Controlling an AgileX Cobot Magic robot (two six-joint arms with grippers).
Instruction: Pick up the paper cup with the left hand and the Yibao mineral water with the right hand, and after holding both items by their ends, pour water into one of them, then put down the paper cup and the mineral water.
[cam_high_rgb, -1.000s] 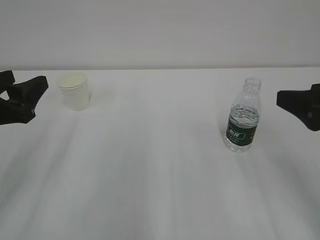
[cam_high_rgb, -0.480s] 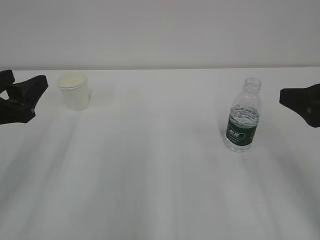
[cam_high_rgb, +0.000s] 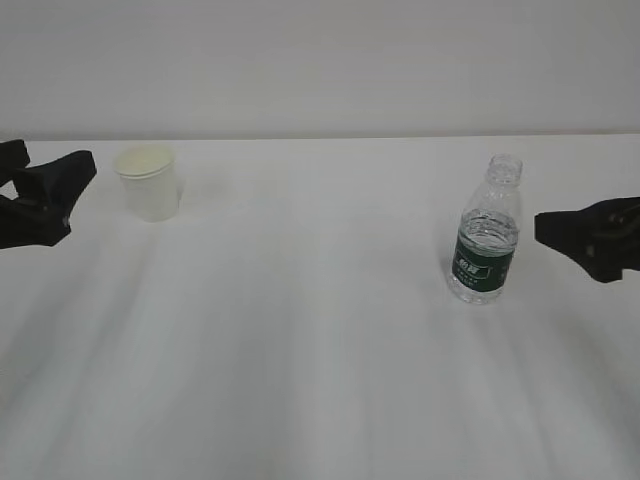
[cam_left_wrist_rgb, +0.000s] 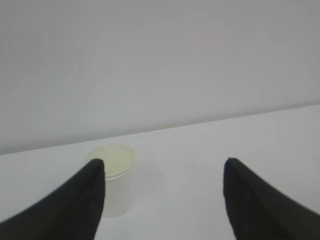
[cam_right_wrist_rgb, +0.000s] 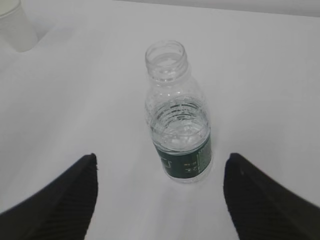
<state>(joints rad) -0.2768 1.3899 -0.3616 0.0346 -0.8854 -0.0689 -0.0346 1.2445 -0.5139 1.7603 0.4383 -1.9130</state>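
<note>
The paper cup, white with a cream inside, stands upright at the back left of the table. My left gripper hovers just left of it, open and empty. In the left wrist view the cup sits behind the left fingertip, off-centre between the wide-spread fingers of the left gripper. The Yibao mineral water, capless with a dark green label, stands upright at the right. My right gripper is a short way to its right, open. In the right wrist view the bottle stands ahead of the open right gripper, untouched.
The white table runs back to a plain pale wall. The cup also shows at the top left corner of the right wrist view. A wide stretch of bare tabletop separates cup and bottle.
My right gripper has moved left toward the bottle and slightly lower. The left gripper, cup and bottle have stayed where they were.
</note>
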